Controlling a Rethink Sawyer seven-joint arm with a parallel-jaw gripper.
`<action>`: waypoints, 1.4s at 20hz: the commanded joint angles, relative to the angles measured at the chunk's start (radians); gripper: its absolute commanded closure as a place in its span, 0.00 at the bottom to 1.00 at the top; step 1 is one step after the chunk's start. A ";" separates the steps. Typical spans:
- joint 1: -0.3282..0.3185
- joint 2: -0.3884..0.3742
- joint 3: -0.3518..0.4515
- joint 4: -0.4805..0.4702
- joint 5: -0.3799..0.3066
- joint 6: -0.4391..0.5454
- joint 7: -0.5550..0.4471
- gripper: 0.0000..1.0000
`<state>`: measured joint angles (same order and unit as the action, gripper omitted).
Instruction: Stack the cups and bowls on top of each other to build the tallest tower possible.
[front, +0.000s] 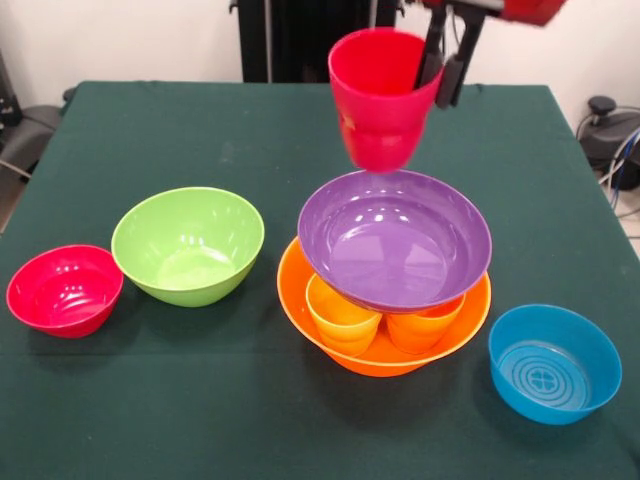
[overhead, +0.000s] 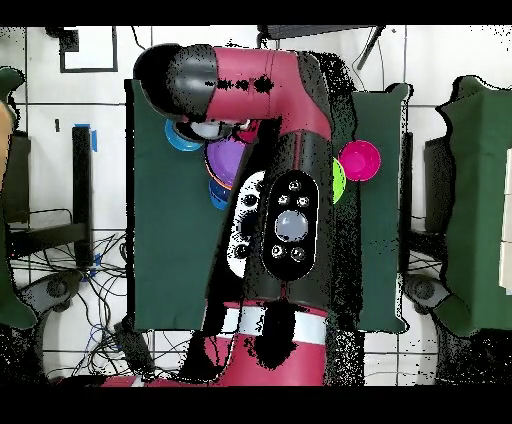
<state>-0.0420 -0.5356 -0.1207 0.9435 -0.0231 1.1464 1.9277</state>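
My gripper (front: 441, 78) is shut on the rim of the red cup (front: 380, 95), one finger inside it and one outside. It holds the cup upright in the air just above the far edge of the purple bowl (front: 395, 240). The purple bowl rests on a yellow cup (front: 342, 315) and an orange cup (front: 420, 328), which stand inside the big orange bowl (front: 300, 300); together they form the tower. The light green cup and the dark blue bowl are hidden. In the overhead view the arm (overhead: 290, 200) covers most of the table, and only an edge of the purple bowl (overhead: 225, 160) shows.
A lime green bowl (front: 188, 245) stands left of the tower, with a smaller red bowl (front: 65, 290) further left. A light blue bowl (front: 555, 362) with a ringed base stands at the right front. The overhead view shows the red bowl (overhead: 360, 160) and the light blue bowl (overhead: 183, 137).
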 joint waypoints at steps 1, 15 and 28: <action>0.020 0.100 0.059 0.044 0.000 -0.150 0.180 1.00; 0.019 0.155 0.047 0.003 -0.031 -0.222 0.069 1.00; 0.008 0.166 0.073 -0.015 -0.011 -0.142 0.015 1.00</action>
<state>-0.0390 -0.3708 -0.1212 0.9425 -0.0202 0.9449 1.9368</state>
